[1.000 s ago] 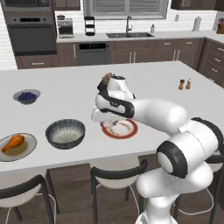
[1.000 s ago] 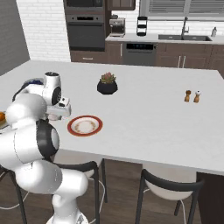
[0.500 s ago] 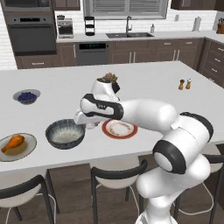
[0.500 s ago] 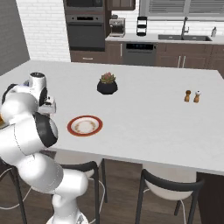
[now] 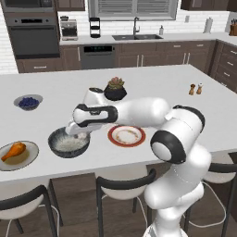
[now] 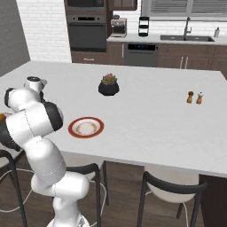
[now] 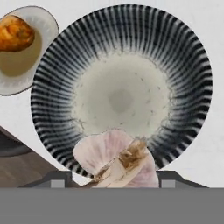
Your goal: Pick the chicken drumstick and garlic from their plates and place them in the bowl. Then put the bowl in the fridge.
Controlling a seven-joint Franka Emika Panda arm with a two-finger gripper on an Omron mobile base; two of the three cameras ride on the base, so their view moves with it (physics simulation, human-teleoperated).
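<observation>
Over bowl (image 7: pixel 122 87) | arm stretched left across counter | tool (image 7: pixel 116 177) pointing down, clamped on garlic (image 7: pixel 116 159)

Garlic (image 7: pixel 118 159) between the fingers and hiding bowl's (image 7: pixel 122 57) near rim, chicken drumstick (image 7: pixel 15 33) cut by frame edge

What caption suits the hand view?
Gripper holds garlic above the bowl; drumstick waits on its plate.

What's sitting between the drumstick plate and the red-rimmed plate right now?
The bowl sits between the drumstick's plate and the red-rimmed plate, with the gripper holding the garlic above it. The left base view shows this.
</observation>
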